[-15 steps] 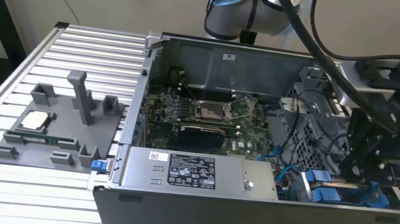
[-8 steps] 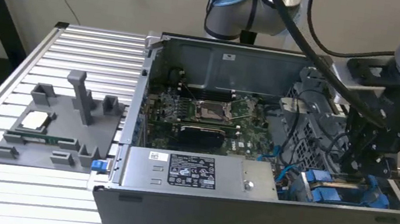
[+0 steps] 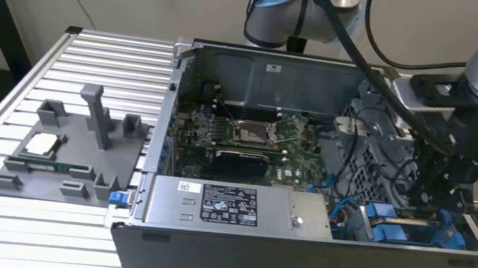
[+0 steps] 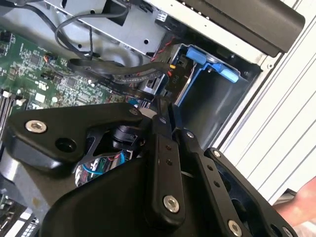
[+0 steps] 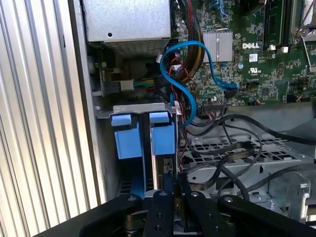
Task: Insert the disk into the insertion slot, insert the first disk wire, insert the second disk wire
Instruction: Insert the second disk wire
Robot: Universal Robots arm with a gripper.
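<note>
The disk, framed by its blue carrier [image 5: 162,138], stands on edge in the insertion slot [image 5: 138,109], the dark metal bay at the case's front corner on the exterior view's right [image 3: 413,229]. Its blue tabs [image 4: 210,61] stick out at the bay's mouth, and most of its metal is hidden. My gripper [image 5: 174,185] reaches down into the bay right beside the carrier. Its fingers [image 4: 163,123] are pressed together on the end of a black flat disk wire [image 4: 118,76]. A blue data cable [image 5: 207,64] loops from the board toward the carrier.
The silver power-supply box [image 3: 238,208] lies along the case's front wall beside the bay. The green board with the processor socket [image 3: 248,135] fills the case floor. Black cables [image 5: 232,153] cross a perforated metal cage. A grey fixture [image 3: 68,152] rests on the slatted table outside the case.
</note>
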